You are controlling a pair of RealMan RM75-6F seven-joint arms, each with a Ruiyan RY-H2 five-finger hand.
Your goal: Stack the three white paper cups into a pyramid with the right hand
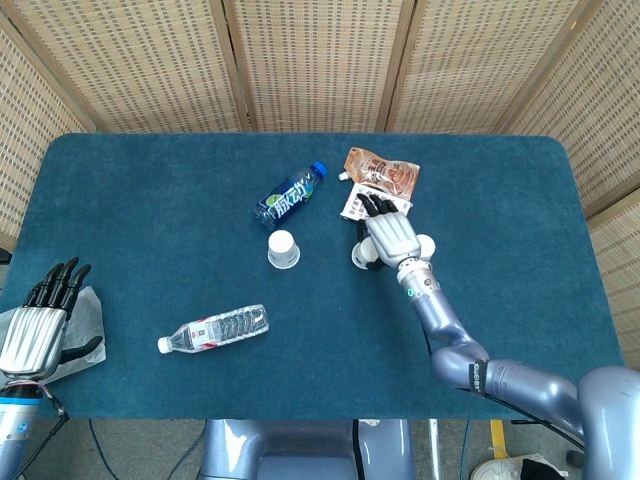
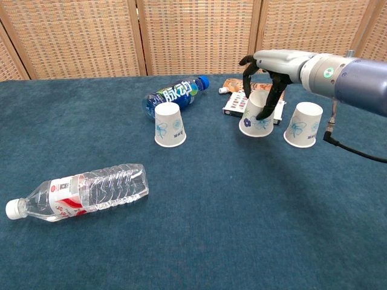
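Note:
Three white paper cups with blue flower prints are upside down, two standing on the blue table and one held above it. My right hand [image 2: 266, 75] [image 1: 388, 232] grips the middle cup [image 2: 256, 118] [image 1: 361, 256] from above, its rim raised clear of the cloth. A second cup [image 2: 302, 124] [image 1: 426, 246] stands just right of it, partly hidden by the hand in the head view. The third cup [image 2: 169, 124] [image 1: 283, 249] stands apart to the left. My left hand [image 1: 40, 325] rests open at the table's near left edge, away from the cups.
A blue-capped bottle [image 2: 173, 93] lies behind the left cup. A clear water bottle [image 2: 81, 192] lies at the front left. A flat packet [image 1: 376, 208] and a brown pouch [image 1: 382, 172] lie just behind the held cup. A grey cloth [image 1: 82, 325] lies under my left hand.

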